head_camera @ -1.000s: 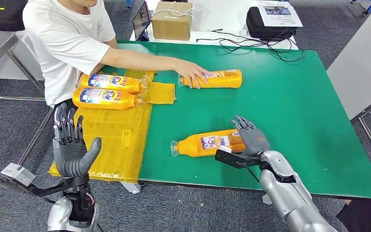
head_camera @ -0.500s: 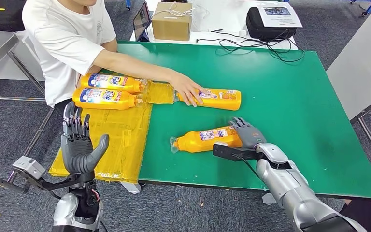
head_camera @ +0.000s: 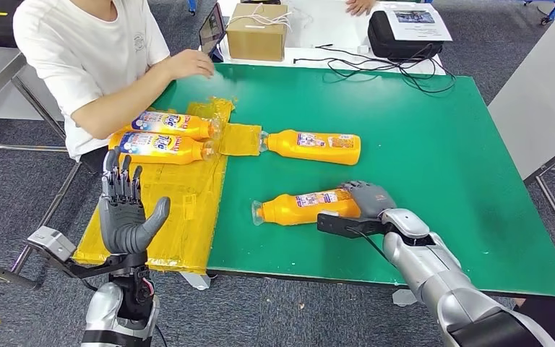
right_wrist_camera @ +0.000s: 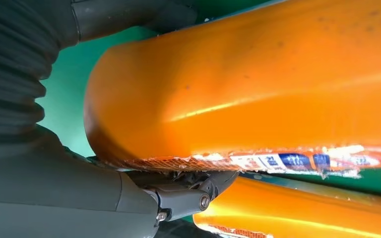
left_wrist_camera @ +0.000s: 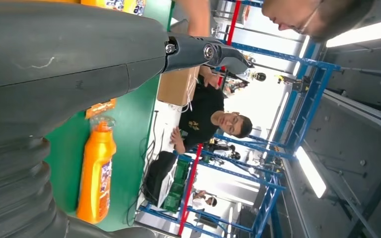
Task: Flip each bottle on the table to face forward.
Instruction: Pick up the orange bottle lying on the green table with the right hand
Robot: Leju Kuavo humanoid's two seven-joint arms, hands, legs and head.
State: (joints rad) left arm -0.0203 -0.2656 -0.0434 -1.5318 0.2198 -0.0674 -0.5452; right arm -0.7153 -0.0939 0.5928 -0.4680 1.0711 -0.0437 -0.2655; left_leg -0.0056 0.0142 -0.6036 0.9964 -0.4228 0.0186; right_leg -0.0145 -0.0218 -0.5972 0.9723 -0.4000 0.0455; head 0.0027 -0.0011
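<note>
Green counter (head_camera: 441, 152); yellow sheet (head_camera: 181, 210) draped over its left edge.

Four orange bottles, all lying on their sides:
- Near bottle (head_camera: 307, 207), close to the front edge, about mid-width, cap end toward the left edge. White label strip with small print along its upper side, too small to read. In the right wrist view the same bottle (right_wrist_camera: 258, 84) shows a torn label edge with blue and red marks, unreadable.
- Middle bottle (head_camera: 314, 146), further in from the front edge, well apart from the near one, cap end touching the yellow sheet. Small white and orange panels face up; print illegible. The left wrist view also shows it (left_wrist_camera: 95, 173).
- Two labelled bottles (head_camera: 166, 135) side by side on the yellow sheet at the left edge, front labels up: white and blue with large blue lettering, not sharp enough to read with certainty.

Right hand (head_camera: 368, 199): fingers wrapped over the base end of the near bottle, gripping it; bottle rests on the counter.

Left hand (head_camera: 125, 215): raised upright off the front-left corner, fingers spread, holding nothing.

Person in white shirt (head_camera: 87, 58) at the left edge, hand in the air near the far-left corner. Cardboard box (head_camera: 257, 30) and black case (head_camera: 403, 30) beyond the far edge.
</note>
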